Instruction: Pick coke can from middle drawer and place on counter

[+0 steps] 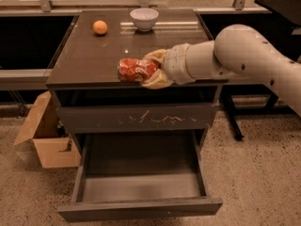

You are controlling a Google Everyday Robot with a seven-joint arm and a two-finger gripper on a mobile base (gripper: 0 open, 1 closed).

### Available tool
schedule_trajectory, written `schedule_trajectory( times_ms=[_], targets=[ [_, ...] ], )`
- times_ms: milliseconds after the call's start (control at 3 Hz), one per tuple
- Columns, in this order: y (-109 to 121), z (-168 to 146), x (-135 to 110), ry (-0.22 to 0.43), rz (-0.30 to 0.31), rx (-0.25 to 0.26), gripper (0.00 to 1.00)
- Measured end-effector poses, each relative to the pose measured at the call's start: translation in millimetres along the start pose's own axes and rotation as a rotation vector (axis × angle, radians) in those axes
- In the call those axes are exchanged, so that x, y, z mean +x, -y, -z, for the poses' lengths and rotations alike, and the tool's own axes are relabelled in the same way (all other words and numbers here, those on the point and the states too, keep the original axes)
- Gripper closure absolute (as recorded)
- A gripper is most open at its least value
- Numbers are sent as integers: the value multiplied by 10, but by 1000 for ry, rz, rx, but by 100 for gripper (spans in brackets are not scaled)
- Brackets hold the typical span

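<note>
The coke can (133, 70) is red with white markings and lies on its side in my gripper (149, 69), which is shut on it. The gripper holds it just above the front edge of the counter (89, 55), the glossy dark top of the cabinet. My white arm (244, 55) reaches in from the right. Below, the middle drawer (141, 185) is pulled out, and its grey floor is bare.
An orange fruit (99, 27) and a white bowl (144, 19) sit at the back of the counter. A drawer front with white scratch marks (155, 119) is shut above the open drawer. A cardboard box (44, 138) stands on the floor at the left.
</note>
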State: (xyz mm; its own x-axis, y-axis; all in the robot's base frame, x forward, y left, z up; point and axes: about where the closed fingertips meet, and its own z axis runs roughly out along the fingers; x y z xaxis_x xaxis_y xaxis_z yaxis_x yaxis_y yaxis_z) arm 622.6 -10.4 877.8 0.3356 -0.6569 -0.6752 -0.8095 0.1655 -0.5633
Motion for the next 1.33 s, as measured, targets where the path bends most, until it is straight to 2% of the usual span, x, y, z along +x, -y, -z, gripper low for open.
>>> schedule_trajectory(
  times_ms=[333, 667, 1000, 1333],
  targets=[
    [342, 58, 30, 12, -27, 56, 100],
    [609, 80, 192, 34, -92, 115, 100],
    [889, 54, 467, 41, -165, 173, 100],
    [889, 54, 467, 41, -165, 173, 100]
  ],
)
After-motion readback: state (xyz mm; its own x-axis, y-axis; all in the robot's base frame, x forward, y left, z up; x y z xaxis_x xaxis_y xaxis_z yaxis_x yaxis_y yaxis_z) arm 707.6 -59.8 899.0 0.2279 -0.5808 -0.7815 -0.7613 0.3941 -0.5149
